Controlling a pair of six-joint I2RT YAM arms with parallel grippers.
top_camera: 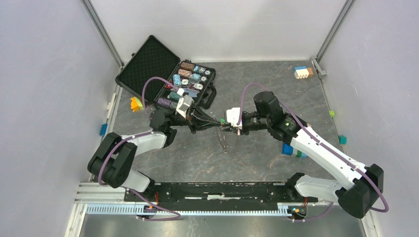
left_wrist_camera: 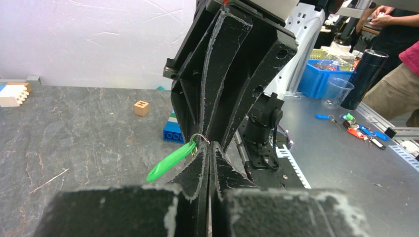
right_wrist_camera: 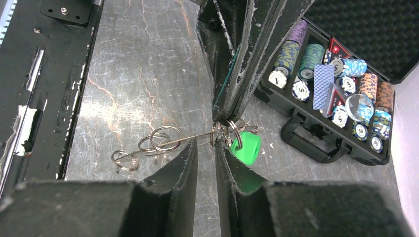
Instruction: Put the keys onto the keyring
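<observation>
Left end effector (right_wrist_camera: 225,116): fingers pressed together, pinching the keyring (right_wrist_camera: 221,132), a small cluster of thin grey rings held at the very tips above the desk (right_wrist_camera: 123,74). A bright green plastic tag hangs from that cluster, just beside the pinch.

Right end effector (right_wrist_camera: 206,150): fingers a little apart, nothing seen between them, tips nearly meeting those of the left. A grey wire (right_wrist_camera: 163,142) bent into several loops runs from the keyring across the gap just past these tips and trails out to one side. Whether its far loops rest on the desk cannot be told.

Beyond the two arms lies an open case (right_wrist_camera: 375,29) of poker chips, well apart from the work.

Hazards, as judged: the hold is on thin metal at the fingertips only, so a sideways push from the right end effector could lever the keyring out and drop the tag. The tips stand so close that a small misalignment would bring finger against finger. Closing on the wire instead of a ring would twist the cluster.
</observation>
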